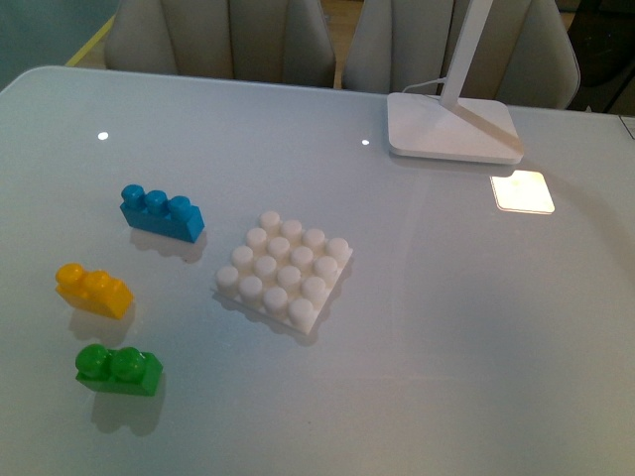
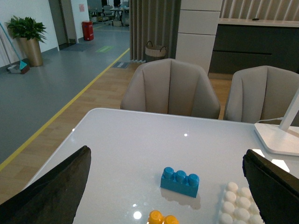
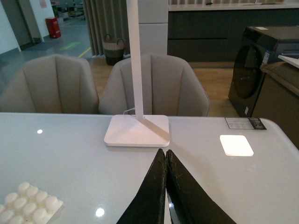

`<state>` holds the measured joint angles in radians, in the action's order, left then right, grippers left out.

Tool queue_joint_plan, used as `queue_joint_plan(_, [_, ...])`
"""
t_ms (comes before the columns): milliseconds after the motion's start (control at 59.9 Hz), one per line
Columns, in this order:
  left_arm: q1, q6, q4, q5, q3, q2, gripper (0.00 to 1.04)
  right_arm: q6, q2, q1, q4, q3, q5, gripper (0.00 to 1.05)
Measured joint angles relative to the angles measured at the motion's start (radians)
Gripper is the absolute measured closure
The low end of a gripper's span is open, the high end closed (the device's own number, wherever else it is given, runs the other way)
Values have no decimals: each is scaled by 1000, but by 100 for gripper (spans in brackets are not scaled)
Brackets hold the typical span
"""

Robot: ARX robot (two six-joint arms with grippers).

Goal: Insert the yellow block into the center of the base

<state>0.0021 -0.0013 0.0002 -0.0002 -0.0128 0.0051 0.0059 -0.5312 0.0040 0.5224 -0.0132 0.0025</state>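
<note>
On my front camera the yellow block (image 1: 94, 290) sits at the left of the frame. It lies on the tabletop (image 1: 476, 327) between the blue brick (image 1: 162, 213) above it and the green brick (image 1: 118, 369) below it, apart from the base (image 1: 285, 270), which lies just left of centre with every stud bare. My left pincer (image 2: 166, 154) stands wide and holds nothing, with the blue brick seen between its dark fingers (image 2: 51, 191), while my right pincer (image 3: 164, 154) is pressed together at the tips, empty, facing the white lamp foot (image 3: 138, 130).
</note>
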Motion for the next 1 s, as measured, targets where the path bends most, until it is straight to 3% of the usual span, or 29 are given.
queue_joint_plan(868, [0,0,0,0,0,0,7,0,353,0,-343,0,0,103])
queue_joint_plan(1002, [0,0,0,0,0,0,7,0,507,0,-513,0,-2,103])
